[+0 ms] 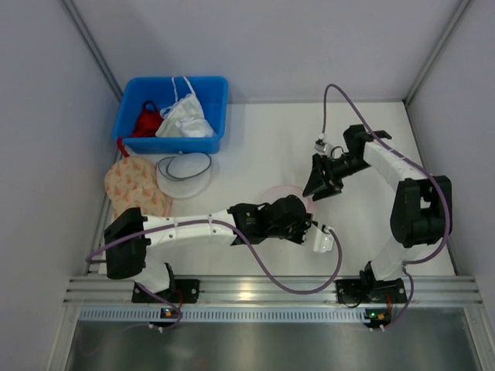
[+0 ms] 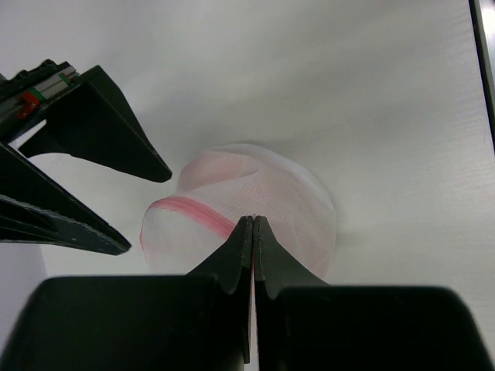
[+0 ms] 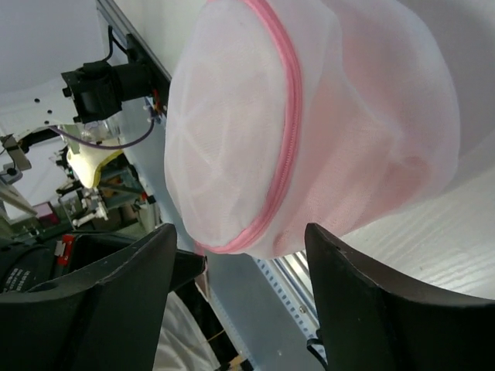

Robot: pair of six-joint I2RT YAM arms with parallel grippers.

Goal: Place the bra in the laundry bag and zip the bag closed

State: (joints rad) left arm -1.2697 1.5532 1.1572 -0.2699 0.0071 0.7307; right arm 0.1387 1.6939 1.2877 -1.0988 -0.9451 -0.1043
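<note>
The bag (image 3: 232, 116) hangs from the left end effector above the middle of the table (image 1: 255, 139), between the arms, and the bra (image 3: 387, 124) is seen as pink through its mesh. The left end effector (image 2: 253, 222) is closed tight at the bag's near edge, pinching the mesh. The right end effector (image 3: 241, 236) is spread wide and empty, with the bag just ahead. The zip (image 3: 292, 116) faces the right arm, which is judged better placed.
</note>
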